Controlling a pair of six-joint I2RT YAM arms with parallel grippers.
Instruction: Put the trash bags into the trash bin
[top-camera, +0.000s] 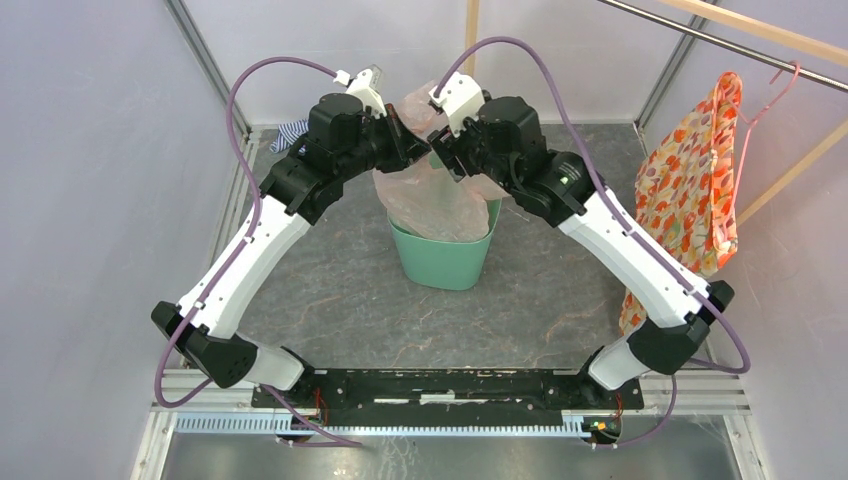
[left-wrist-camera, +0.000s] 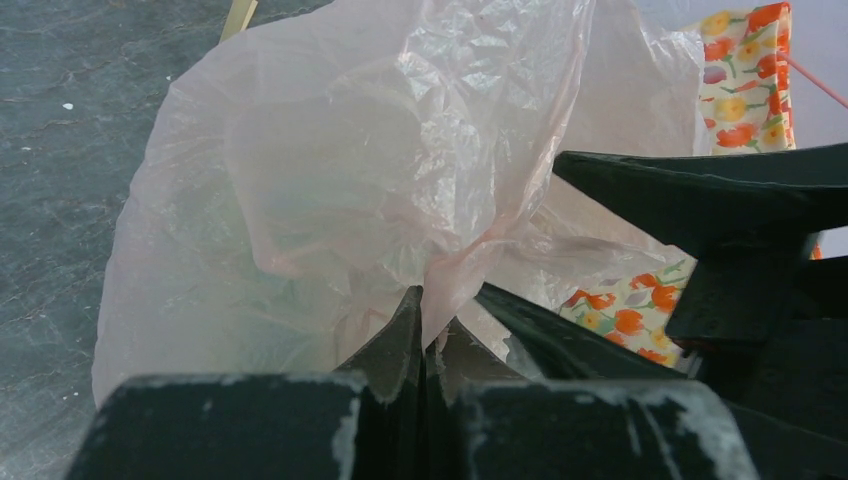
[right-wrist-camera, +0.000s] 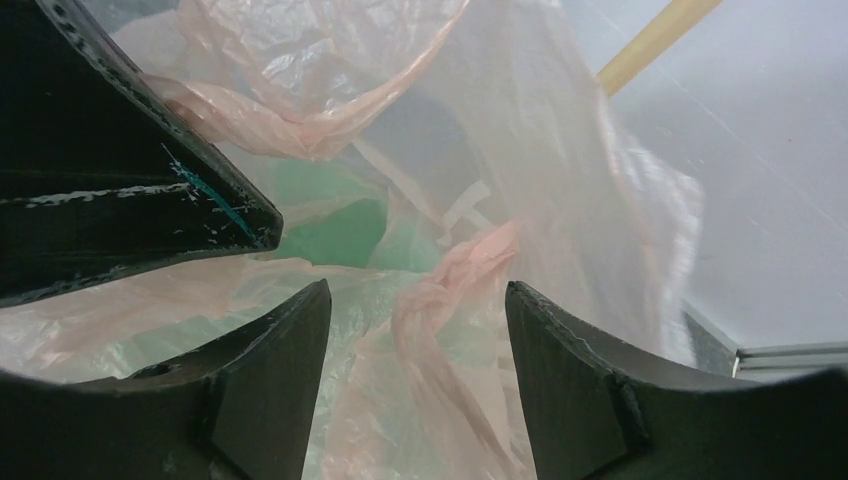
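The orange floral garment (top-camera: 695, 175) hung at the right, well apart from the mint-green trash bin (top-camera: 445, 262). The pink trash bag (top-camera: 440, 200) rose out of the bin's mouth, hiding its inside. The left gripper (left-wrist-camera: 425, 310) pinched a fold of it tight, while the right gripper (right-wrist-camera: 418, 300) gaped wide with a loose strand between its fingers. A striped cloth (top-camera: 290, 135) lay at the back left.

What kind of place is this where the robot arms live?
Probably a robot test booth, not a real home: plain white walls on a metal frame, two robot arms bolted at the table edge, and practice props: a green bin, a pink bag, a hanging flowery garment.
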